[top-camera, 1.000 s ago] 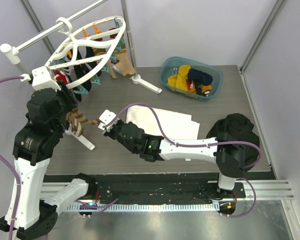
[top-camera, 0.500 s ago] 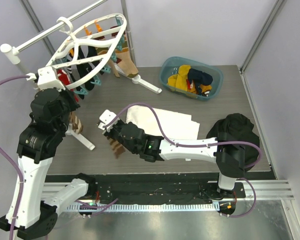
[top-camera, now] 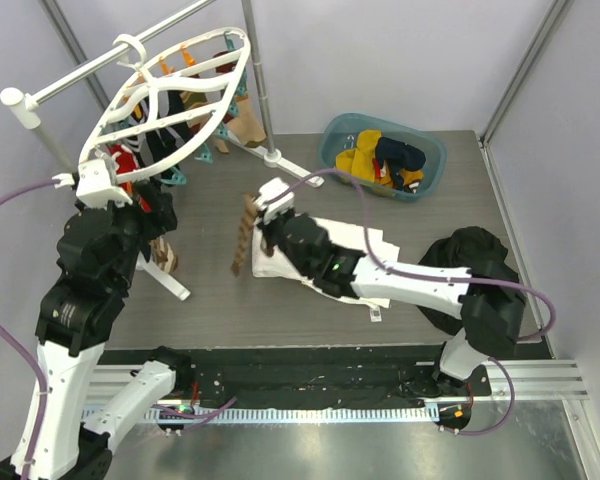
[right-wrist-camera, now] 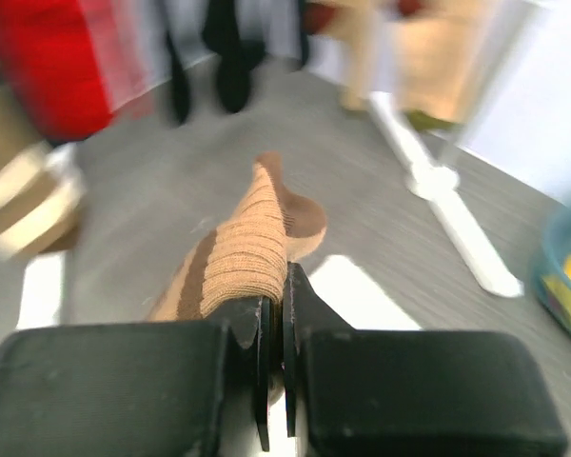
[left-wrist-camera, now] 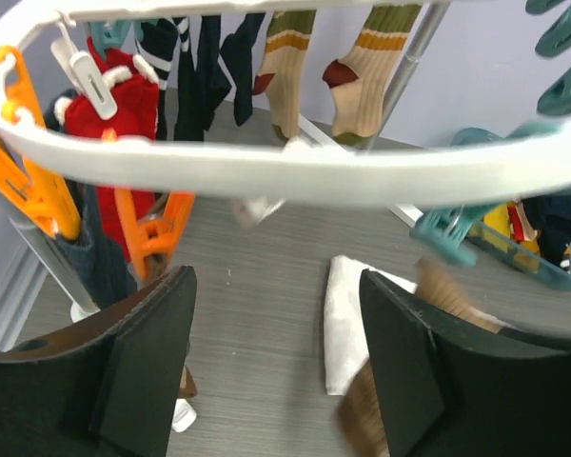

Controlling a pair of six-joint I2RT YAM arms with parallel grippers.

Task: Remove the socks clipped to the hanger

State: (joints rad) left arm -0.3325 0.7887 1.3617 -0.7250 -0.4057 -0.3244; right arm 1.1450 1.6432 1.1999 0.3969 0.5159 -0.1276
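The white oval hanger (top-camera: 170, 90) hangs from the pole at the back left; its rim (left-wrist-camera: 295, 171) crosses the left wrist view. Red (left-wrist-camera: 114, 114), black (left-wrist-camera: 200, 67) and tan striped socks (left-wrist-camera: 285, 67) hang clipped to it, among orange clips (left-wrist-camera: 152, 238). My left gripper (left-wrist-camera: 276, 324) is open just below the rim, holding nothing. To the hanger's right, above the table, my right gripper (right-wrist-camera: 274, 295) is shut on a brown-and-cream striped sock (right-wrist-camera: 247, 248). That sock (top-camera: 243, 235) dangles free of the hanger.
A teal basket (top-camera: 432, 150) with yellow and dark socks stands at the back right. A white cloth (top-camera: 365, 240) lies mid-table under the right arm, a black garment heap (top-camera: 475, 265) at the right. The stand's feet (top-camera: 290, 168) reach across the table.
The striped sock has come off the hanger; my right gripper carried it right and back. The left gripper closed, then opened. The hanger stayed in about the same place.
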